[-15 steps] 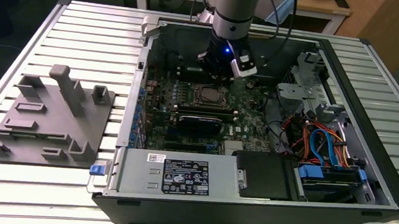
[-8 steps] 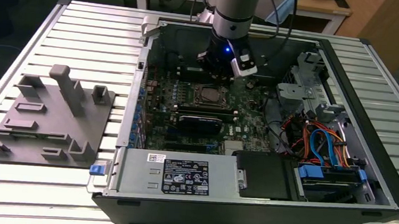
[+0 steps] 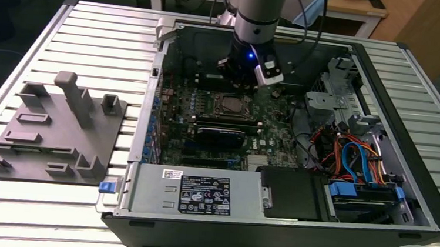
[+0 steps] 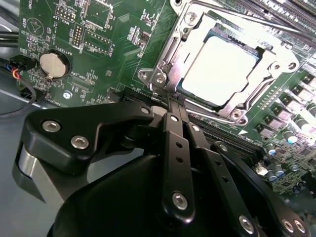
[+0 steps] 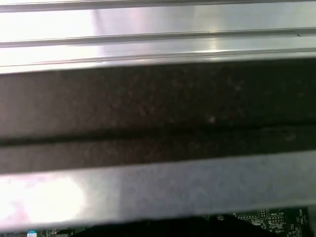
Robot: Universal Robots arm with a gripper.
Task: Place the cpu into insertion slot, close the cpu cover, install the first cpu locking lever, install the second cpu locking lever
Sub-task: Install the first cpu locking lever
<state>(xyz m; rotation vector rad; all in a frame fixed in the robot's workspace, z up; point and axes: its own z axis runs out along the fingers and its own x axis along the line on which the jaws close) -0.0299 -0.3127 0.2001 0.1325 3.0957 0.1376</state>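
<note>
In the second wrist view the cpu (image 4: pixel 222 69) lies flat in the insertion slot (image 4: pixel 197 19), its pale top showing through the window of the cpu cover (image 4: pixel 170 54), which is down over it. A thin locking lever rod (image 4: pixel 276 19) runs along one side of the socket. My gripper (image 4: pixel 170 101) has its black fingers pressed together, tips right at the socket's near corner; I cannot tell whether they touch a lever. In the exterior view the gripper (image 3: pixel 238 72) hangs just behind the insertion slot (image 3: pixel 225 103) inside the open computer case.
A coin battery (image 4: pixel 53 64) and black memory slots (image 4: pixel 232 140) flank the socket. The case walls (image 3: pixel 153 94) surround the board, with a power supply (image 3: pixel 198 192), cables (image 3: pixel 351 157) and a drive cage (image 3: pixel 328 99). A grey fixture tray (image 3: pixel 54 128) sits at the exterior view's left.
</note>
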